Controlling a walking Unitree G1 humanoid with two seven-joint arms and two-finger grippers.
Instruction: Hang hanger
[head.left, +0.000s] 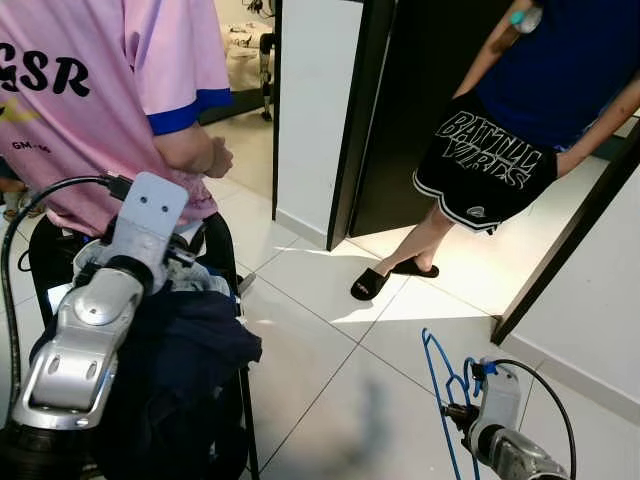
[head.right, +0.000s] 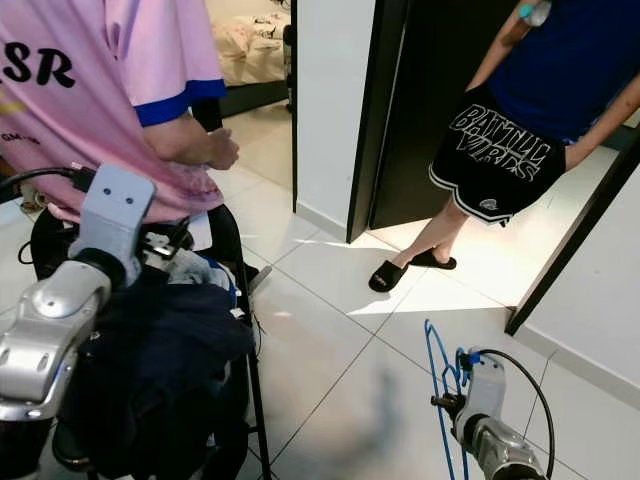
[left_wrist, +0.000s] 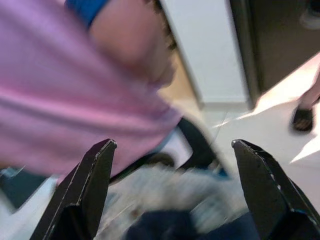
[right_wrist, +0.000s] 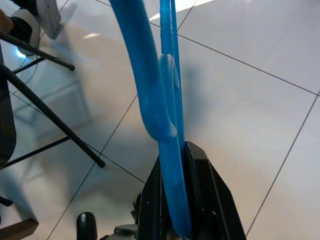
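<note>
A blue plastic hanger (head.left: 434, 372) stands upright at the lower right, over the tiled floor. My right gripper (right_wrist: 175, 156) is shut on it, and the blue bars (right_wrist: 150, 85) run up from between the black fingers (right_wrist: 210, 200). My left arm (head.left: 95, 310) is raised at the left, in front of a heap of dark clothes (head.left: 185, 350). In the left wrist view my left gripper (left_wrist: 173, 144) is open with nothing between its fingers (left_wrist: 92, 190), pointing at a pink shirt and the clothes below it.
A person in a pink shirt (head.left: 90, 100) stands close at the left, behind a black chair or rack (head.left: 225, 260) that bears the clothes. Another person in black shorts (head.left: 485, 160) stands by the dark door (head.left: 400, 110). Open white tile floor (head.left: 330, 350) lies between.
</note>
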